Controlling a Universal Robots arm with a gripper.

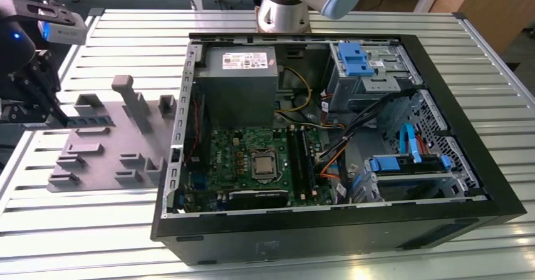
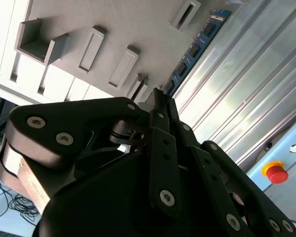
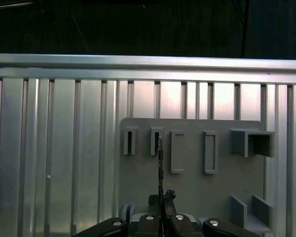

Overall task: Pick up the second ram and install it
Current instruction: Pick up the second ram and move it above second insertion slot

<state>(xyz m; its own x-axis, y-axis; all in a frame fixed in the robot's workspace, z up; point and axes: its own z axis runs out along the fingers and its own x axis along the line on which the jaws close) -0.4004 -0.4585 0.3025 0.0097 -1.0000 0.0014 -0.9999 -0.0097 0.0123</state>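
Note:
My gripper [image 1: 55, 116] hangs at the exterior view's far left, over the left edge of the grey plastic tray [image 1: 92, 148]. In the second wrist view the second ram [image 2: 197, 49], a slim blue-green board, sticks out lengthwise from between the gripper's [image 2: 160, 96] black fingertips. In the first wrist view the ram [image 3: 160, 165] shows edge-on as a thin dark line running out from the gripper [image 3: 162, 198], whose fingers are pressed against both its faces. The stick is lifted off the tray. The black memory slots [image 1: 301, 160] lie on the motherboard.
An open computer case [image 1: 334, 136] lies on the ribbed metal table [image 1: 109, 230], to the exterior view's right of the tray. Upright grey blocks [image 1: 132, 101] rise from the tray close to the gripper. The arm's base [image 1: 284, 10] stands behind the case. A red button [image 2: 276, 173] sits beyond the table edge.

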